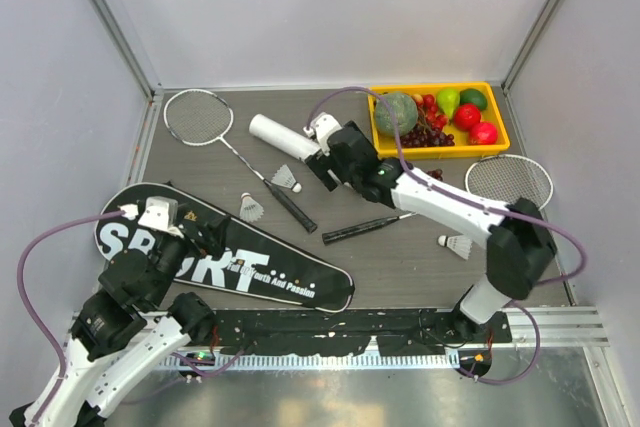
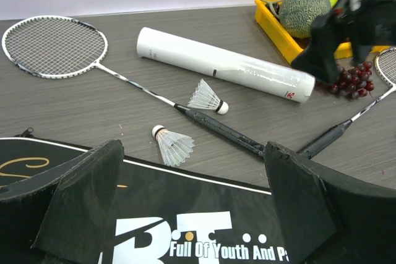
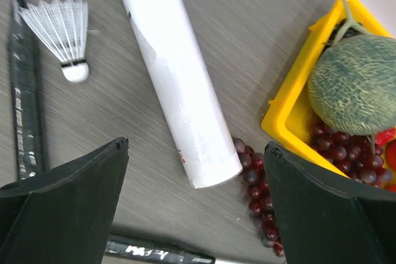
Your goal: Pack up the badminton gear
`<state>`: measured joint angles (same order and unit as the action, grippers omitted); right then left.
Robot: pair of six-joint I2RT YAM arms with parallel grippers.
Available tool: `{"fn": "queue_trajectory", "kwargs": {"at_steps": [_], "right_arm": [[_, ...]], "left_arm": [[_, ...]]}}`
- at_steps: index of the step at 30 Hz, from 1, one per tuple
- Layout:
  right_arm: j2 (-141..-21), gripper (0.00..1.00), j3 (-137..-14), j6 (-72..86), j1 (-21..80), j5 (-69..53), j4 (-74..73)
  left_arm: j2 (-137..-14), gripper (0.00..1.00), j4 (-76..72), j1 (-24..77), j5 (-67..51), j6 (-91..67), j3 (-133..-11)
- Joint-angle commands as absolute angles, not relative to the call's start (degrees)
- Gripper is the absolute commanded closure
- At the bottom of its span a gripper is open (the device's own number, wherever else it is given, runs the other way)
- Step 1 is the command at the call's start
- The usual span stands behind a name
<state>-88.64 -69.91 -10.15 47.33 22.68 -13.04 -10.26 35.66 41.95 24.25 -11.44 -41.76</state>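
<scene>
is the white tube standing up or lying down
Lying down: the white tube rests lengthwise on the table, one end beside the grape bunch.

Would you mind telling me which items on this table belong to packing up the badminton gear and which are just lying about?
Belongs to the job: left racket; right racket; three shuttlecocks; white tube; black SPORT bag.
Just lying about: yellow tray of fruit; melon; dark red grapes.

Black racket bag (image 1: 272, 269) lettered "SPORT" in white, smaller line "Full Of Youth And Passion" alongside
</scene>
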Motion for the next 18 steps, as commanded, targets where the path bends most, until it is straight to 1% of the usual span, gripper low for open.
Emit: {"fn": "queue_trajectory", "kwargs": {"at_steps": [1, 4, 7, 8, 18], "right_arm": [[-96.65, 0.03, -76.19, -17.57, 45.36, 15.92, -16.34], [-101.76, 0.0, -82.06, -18.28, 43.34, 13.37, -20.46], [-107.47, 0.01, -86.04, -19.51, 41.4, 12.83, -23.55], [-108.53, 0.03, -87.44, -20.21, 41.05, 12.22, -24.77], [-116.45, 0.02, -92.02, -24.08, 38.5, 6.95, -28.83]], "left_arm": [[-10.19, 0.01, 32.61, 42.1, 24.79, -10.55, -41.57], [-10.37, 0.0, 32.34, 42.1, 24.44, -10.55, -41.49], [-10.63, 0.0, 32.52, 42.1, 24.43, -10.46, -41.57], [-10.72, 0.01, 32.52, 42.1, 24.26, -10.46, -41.66], [-10.72, 0.01, 31.91, 42.1, 23.55, -10.02, -41.31]]}}
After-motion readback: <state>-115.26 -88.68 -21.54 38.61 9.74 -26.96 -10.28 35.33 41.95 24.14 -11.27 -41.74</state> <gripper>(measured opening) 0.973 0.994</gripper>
